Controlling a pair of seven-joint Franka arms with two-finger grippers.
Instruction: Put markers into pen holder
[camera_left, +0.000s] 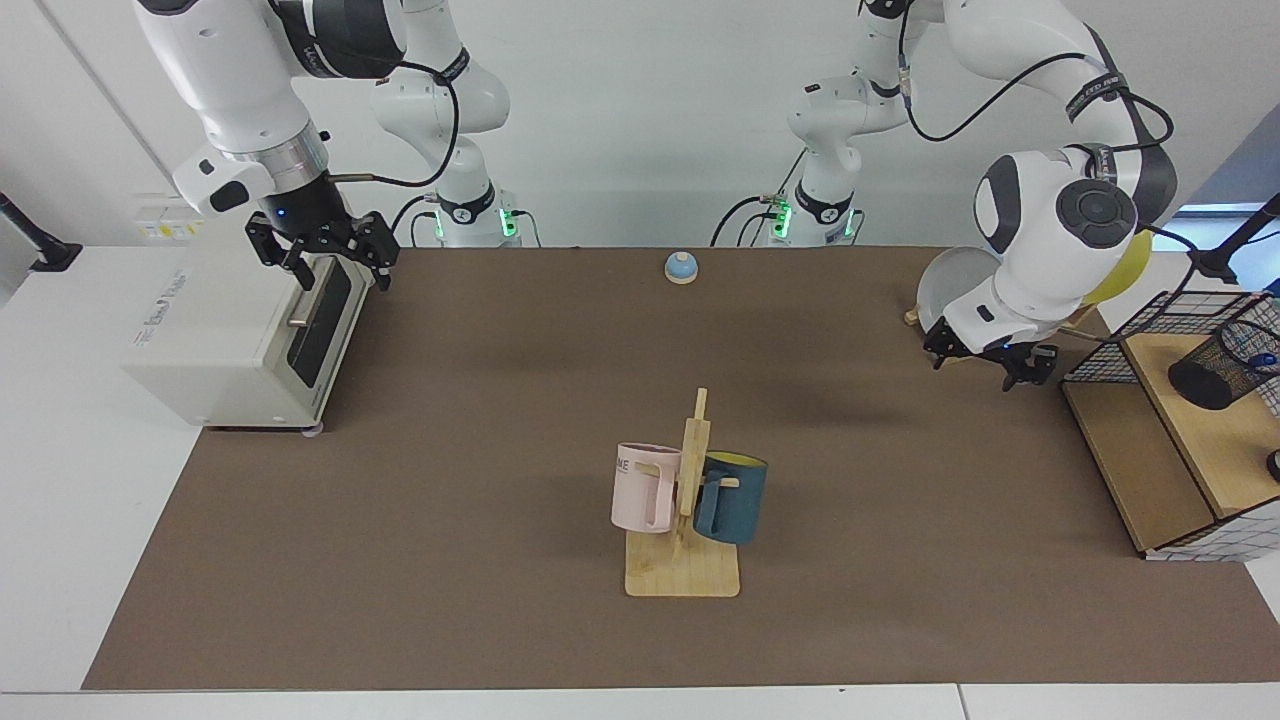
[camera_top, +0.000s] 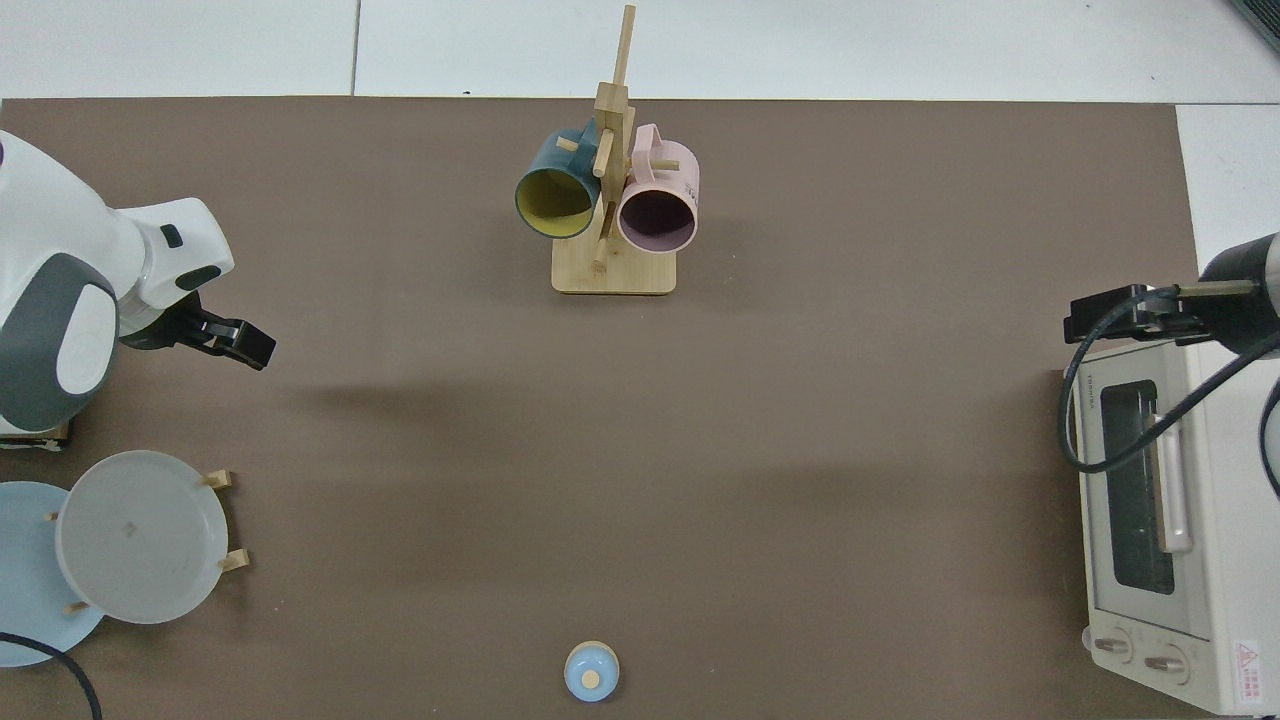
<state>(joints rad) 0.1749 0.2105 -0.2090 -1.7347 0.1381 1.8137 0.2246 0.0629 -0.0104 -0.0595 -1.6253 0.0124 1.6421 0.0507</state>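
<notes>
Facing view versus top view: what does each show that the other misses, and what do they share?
Only the facing view shows the pen holder, a black mesh cup on the wooden shelf inside the wire basket frame, with something blue showing in it, probably the marker. Only the top view shows the toaster oven's knobs. Both show the mug rack with pink and teal mugs, the plates, the bell, the left gripper open above the mat away from the holder, and the right gripper open and waiting at the toaster oven.
</notes>
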